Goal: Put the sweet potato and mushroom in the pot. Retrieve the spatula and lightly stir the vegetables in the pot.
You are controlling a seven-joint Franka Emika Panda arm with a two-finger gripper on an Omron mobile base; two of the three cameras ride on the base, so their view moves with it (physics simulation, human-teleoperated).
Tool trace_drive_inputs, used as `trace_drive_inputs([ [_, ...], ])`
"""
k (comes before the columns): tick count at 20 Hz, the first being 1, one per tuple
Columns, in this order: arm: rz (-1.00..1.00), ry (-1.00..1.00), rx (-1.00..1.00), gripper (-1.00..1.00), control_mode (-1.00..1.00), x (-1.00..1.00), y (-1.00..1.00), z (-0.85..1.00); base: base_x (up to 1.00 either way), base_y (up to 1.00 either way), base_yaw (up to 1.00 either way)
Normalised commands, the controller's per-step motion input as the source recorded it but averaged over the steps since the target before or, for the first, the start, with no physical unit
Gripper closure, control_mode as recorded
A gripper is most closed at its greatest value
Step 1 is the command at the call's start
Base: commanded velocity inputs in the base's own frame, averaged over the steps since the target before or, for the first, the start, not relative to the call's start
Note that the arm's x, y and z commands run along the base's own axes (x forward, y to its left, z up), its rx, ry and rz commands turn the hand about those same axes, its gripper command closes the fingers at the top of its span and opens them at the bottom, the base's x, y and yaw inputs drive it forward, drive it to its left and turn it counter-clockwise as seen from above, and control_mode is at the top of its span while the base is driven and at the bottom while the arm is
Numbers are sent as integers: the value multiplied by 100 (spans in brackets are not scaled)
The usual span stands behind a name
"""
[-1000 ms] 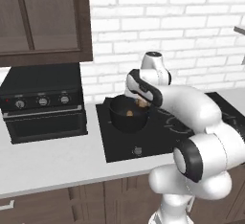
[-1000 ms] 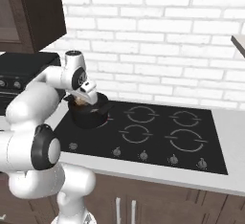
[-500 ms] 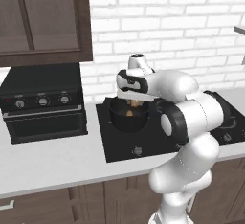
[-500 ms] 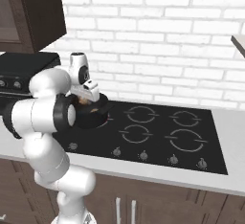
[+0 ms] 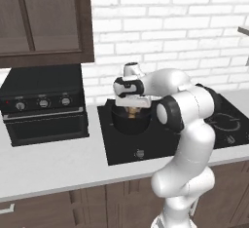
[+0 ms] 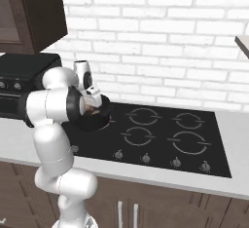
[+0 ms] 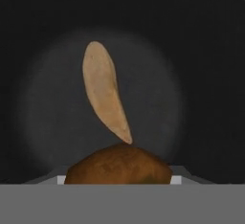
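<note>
The black pot [image 5: 130,123] stands on the cooktop's left burner, also seen as the pot [image 6: 98,121] behind my arm. My gripper [image 5: 131,109] hangs just over its mouth, pointing down. It is shut on a brown mushroom [image 7: 119,166], which sits low between the fingers above the pot floor [image 7: 162,89]. The tan sweet potato [image 7: 103,91] lies on that floor, a little beyond the mushroom. The spatula is out of view.
The black cooktop [image 6: 160,137] has a row of knobs along its front edge. A black countertop oven [image 5: 44,103] stands left of the cooktop. A dark wall cabinet [image 5: 44,20] hangs over it, and a white brick wall runs behind.
My hand has shifted a little left and down over the pot with the mushroom still gripped. The arm's elbow has swung round. The pot has stayed put.
</note>
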Motion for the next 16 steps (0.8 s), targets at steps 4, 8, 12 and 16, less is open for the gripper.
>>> trace_drive_inputs([
  [4,0,7,0,100,-100,24,0,-40,0,0,0],
  [8,0,5,0,100,-100,22,0,-31,0,0,0],
  [12,0,3,0,100,-100,23,0,-19,0,0,0],
  [16,0,0,0,-100,-100,9,1,-5,0,0,0],
])
